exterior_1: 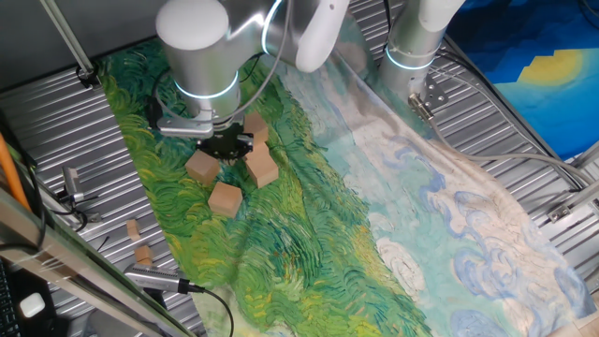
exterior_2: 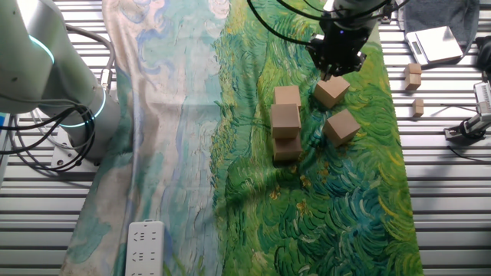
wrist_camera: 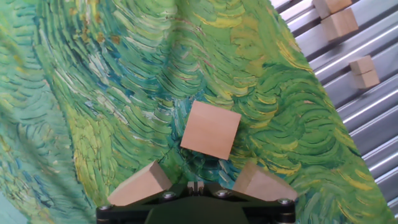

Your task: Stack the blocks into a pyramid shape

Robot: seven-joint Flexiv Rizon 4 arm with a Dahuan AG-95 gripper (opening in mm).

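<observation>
We see hand (exterior_2: 335, 67) low over painted cloth (exterior_2: 230, 192) on surface, fingers closed, nothing gripped. One block (wrist_camera: 211, 129) lies directly beneath, not touched. Second loose block (exterior_2: 341, 126) nearby; other blocks (exterior_2: 286, 123) clustered beside them.
</observation>
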